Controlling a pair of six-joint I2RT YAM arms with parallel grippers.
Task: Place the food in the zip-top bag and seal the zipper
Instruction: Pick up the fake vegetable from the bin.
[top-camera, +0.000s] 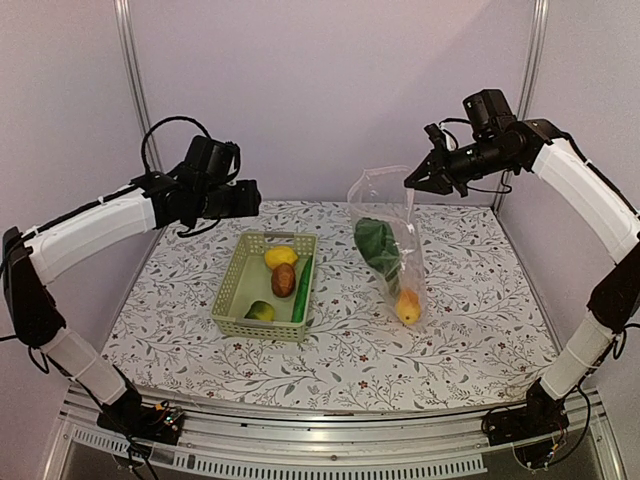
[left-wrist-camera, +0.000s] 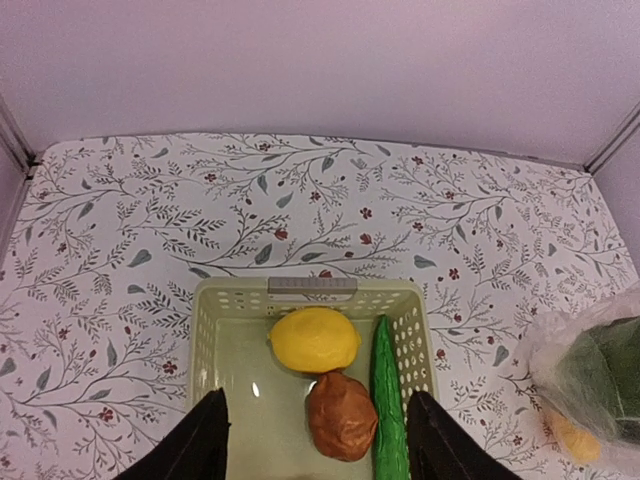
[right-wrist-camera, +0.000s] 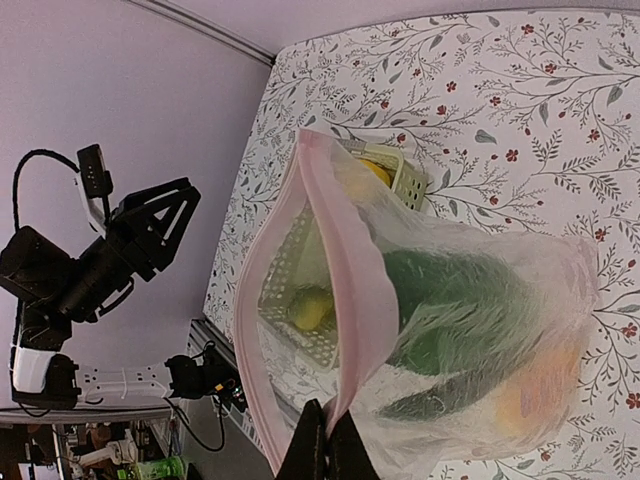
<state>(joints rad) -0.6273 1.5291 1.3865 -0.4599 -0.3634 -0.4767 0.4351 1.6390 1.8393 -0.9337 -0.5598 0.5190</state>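
The left gripper (left-wrist-camera: 315, 398) hovers above the far end of the basket (top-camera: 228, 300), well clear of its contents, with its fingers spread apart and nothing between them. The basket, pale green with lattice walls, stands on the floral-patterned tabletop (top-camera: 460, 330) left of centre. It holds four items: a yellow lemon (top-camera: 281, 256) at the far end, a reddish-brown round piece (top-camera: 283, 280) just nearer than the lemon and touching it, a second lemon (top-camera: 260, 311) of yellow-green tint at the near left corner, and a long green cucumber (top-camera: 302, 290) lying along the right wall. To the right of the basket, and apart from it, the clear bag (top-camera: 385, 200) rises from the tabletop at a tilt: its lower end rests on the surface while its mouth is raised. Inside the bag, the leafy green (top-camera: 376, 245) sits in the middle section and the orange-yellow piece (top-camera: 407, 306) lies at the bottom end, on the tabletop. The pinkish zipper strip (right-wrist-camera: 345, 260) runs around the mouth, which stands open; in the right wrist view the two sides of the strip are parted. The right gripper (top-camera: 412, 182) is clenched on the raised mouth edge of the bag, its fingers pinching one side of the zipper strip and holding that edge up above the tabletop.
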